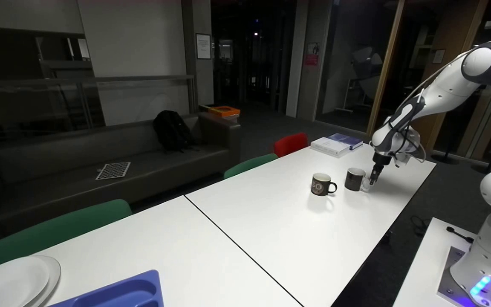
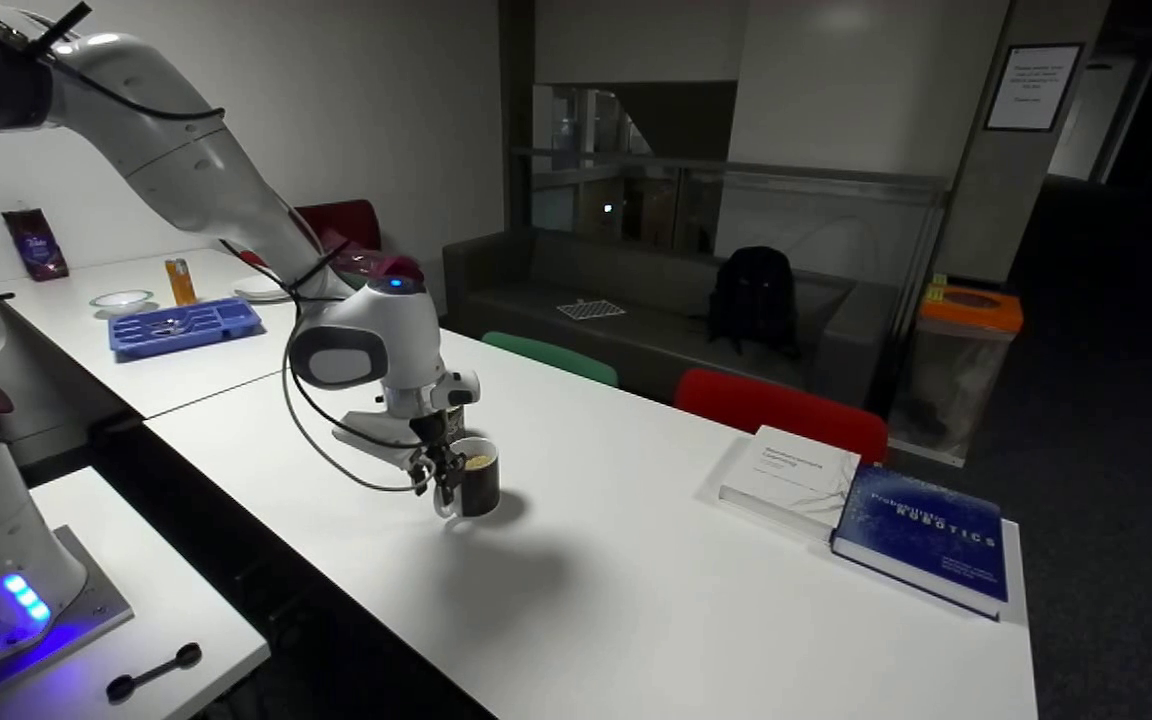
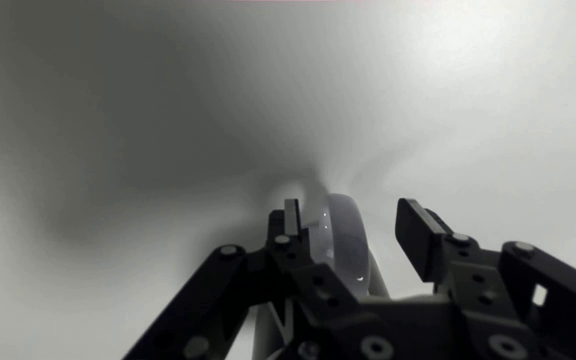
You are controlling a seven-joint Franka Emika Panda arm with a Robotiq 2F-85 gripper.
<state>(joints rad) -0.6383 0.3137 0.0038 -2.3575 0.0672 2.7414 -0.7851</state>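
Pale handle (image 3: 350, 245) sits btwn spread fingers (image 3: 415, 237), not gripped

The end effector (image 3: 352, 225) isn't clenched & holds nothing: in the wrist view, lower ctr, its fingers stand apart w/ the handle btwn them. It's nearer the finger at frame left (touching or just off it, can't tell); a gap shows toward frame right. Fingers are astride the handle prob. b/c it's slim, an easier pinch than the round body.

That handle belongs to the dark mug (image 2: 481, 492), upright on the counter (image 2: 636, 620), a bit left of & below ctr in an exterior view. Tan stuff (image 2: 477, 462) shows inside, so upright is prob. how it's kept from spilling. Right of ctr in an exterior view, the logo mug (image 1: 320, 185) stands near it, w/ the dark mug btwn it & the fingers; that seems to leave the pale handle's side to the end effector.

White book (image 2: 791, 475) & blue book (image 2: 921, 535) lie flat, side by side, lower right in an exterior view, prob. parked out of the way.
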